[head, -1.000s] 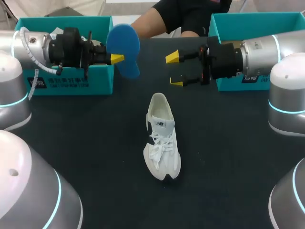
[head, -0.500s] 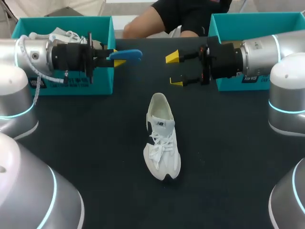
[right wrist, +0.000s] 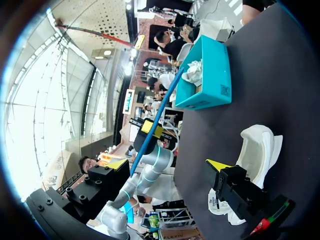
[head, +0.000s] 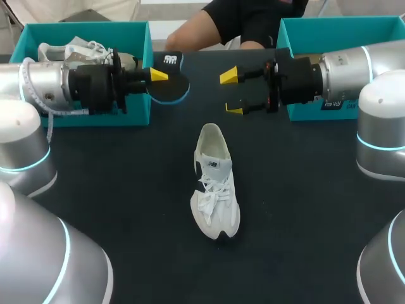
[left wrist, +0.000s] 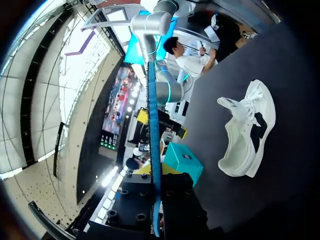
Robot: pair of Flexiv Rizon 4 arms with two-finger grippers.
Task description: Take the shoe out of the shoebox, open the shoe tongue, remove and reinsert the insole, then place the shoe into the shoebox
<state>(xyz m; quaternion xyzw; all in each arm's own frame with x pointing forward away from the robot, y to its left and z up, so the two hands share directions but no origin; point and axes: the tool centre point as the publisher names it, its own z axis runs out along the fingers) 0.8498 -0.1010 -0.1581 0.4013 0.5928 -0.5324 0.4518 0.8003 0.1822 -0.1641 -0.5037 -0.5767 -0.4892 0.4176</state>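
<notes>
left hand (head: 156,76) grips the insole (head: 171,90) by one side edge; right hand (head: 232,93) is spread, empty. the shoe (head: 215,183) lies loose on the worktop (head: 126,190), so pushing the insole in could shove it away.

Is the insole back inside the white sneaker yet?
No, the flat blue-edged insole is clamped in the left pincer, held apart from the white lace-up sneaker lying on the dark table.

The left gripper (head: 157,77) has rolled at the wrist. The insole (head: 172,90) clamped between its jaws went from blue side showing, through edge-on, to dark printed face up.
</notes>
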